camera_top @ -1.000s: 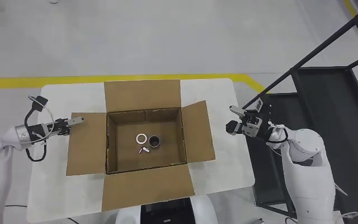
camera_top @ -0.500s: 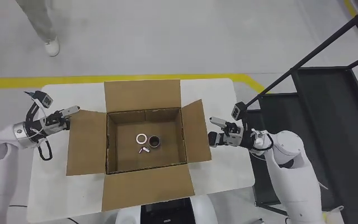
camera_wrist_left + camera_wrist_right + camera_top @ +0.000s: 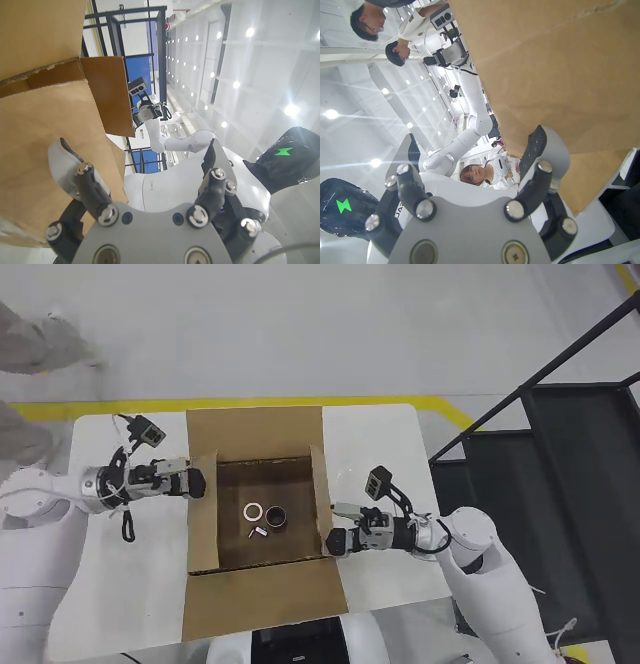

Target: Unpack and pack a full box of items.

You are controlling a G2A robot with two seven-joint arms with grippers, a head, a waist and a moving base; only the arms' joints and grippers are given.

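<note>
Your brown cardboard box [image 3: 300,479] sat in the mid. of the white table [image 3: 130,584], w/ its far flap [image 3: 255,432] and near flap [image 3: 262,594] lying flat outward. The left side flap [image 3: 203,529] and the right side flap [image 3: 322,494] both stood upright.

Your left gripper [image 3: 195,482] was at the outer face of the left side flap, towards its far end. Its fingers were wide apart and held nothing. In the left wrist view one finger [image 3: 67,160] lay against the cardboard (I could not tell if it pressed or only touched).

Your right gripper [image 3: 337,541] was at the outer face of the right side flap, towards its near end. Its fingers were also apart, w/ one ribbed pad [image 3: 532,147] touching the flap's edge.

On the box floor lay 3 items close together: a white ring [image 3: 254,510], a dark round cup-shaped item [image 3: 275,517] just beside it, and a small pale piece [image 3: 258,531] on the robot's side of them.
</note>
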